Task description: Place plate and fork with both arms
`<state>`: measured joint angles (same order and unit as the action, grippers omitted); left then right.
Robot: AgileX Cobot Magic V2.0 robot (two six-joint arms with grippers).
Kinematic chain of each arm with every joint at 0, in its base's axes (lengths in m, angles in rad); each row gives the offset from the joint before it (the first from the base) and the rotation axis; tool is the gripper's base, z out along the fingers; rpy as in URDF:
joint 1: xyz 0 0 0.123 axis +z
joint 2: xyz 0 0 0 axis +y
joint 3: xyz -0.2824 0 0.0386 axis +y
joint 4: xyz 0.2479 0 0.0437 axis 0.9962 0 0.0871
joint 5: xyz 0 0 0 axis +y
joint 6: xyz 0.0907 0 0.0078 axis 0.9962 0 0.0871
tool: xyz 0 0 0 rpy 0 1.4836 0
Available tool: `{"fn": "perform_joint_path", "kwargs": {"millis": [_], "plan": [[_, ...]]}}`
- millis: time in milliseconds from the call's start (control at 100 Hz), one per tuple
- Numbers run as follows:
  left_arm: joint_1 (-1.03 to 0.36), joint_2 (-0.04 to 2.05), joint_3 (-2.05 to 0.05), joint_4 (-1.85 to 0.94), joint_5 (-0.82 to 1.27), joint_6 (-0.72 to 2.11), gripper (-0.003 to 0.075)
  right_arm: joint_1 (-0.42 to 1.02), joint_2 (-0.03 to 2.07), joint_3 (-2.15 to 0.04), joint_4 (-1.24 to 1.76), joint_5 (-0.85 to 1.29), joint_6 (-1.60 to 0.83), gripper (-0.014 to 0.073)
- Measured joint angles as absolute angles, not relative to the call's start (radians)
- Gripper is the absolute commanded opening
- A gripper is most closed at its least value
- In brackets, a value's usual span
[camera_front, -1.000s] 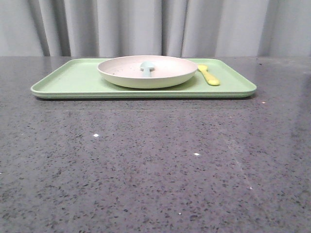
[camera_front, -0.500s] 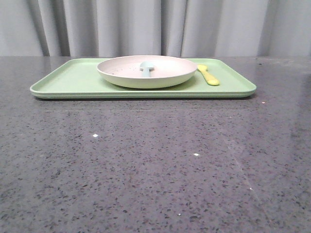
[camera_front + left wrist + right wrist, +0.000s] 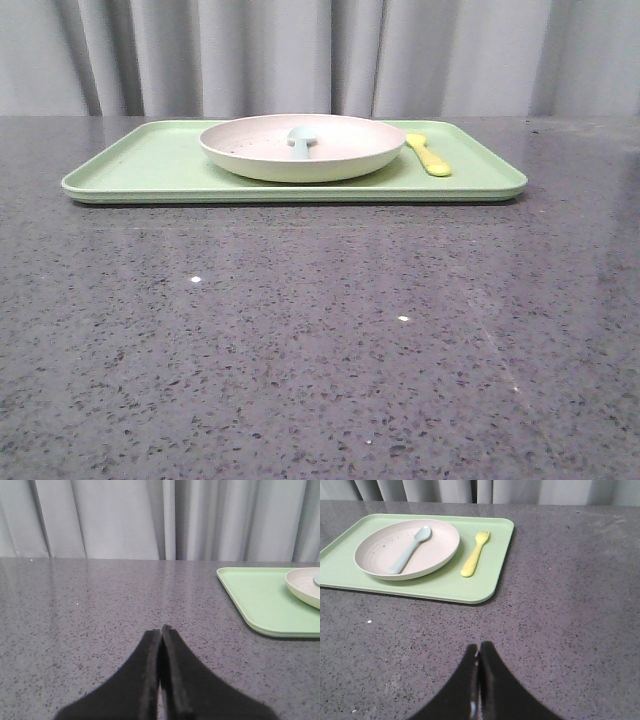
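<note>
Plastic plate (image 3: 302, 148) and fork (image 3: 475, 554) on the tray (image 3: 150, 165) look light, slick; I'd pinch rim and handle. Both grippers (image 3: 160, 630) (image 3: 479, 646) pressed together, empty.

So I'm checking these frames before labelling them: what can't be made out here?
- Front view: neither end effector shows; the plate rim hides most of the blue spoon.
- Left wrist view: the frame edge cuts the plate and green tray; the fork is out of frame.
- Right wrist view: the tray's left end is cut off; specks on the plate are too small to identify.
</note>
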<state>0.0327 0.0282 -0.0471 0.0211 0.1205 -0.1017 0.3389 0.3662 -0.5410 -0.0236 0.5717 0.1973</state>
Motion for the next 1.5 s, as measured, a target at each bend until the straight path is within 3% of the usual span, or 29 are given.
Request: {"fn": "perform_joint_path", "kwargs": {"millis": [1500], "plan": [[0.033, -0.004, 0.0, 0.019, 0.099, -0.097, -0.002, 0.339, 0.366, -0.541, -0.024, 0.572, 0.197, -0.0057]]}}
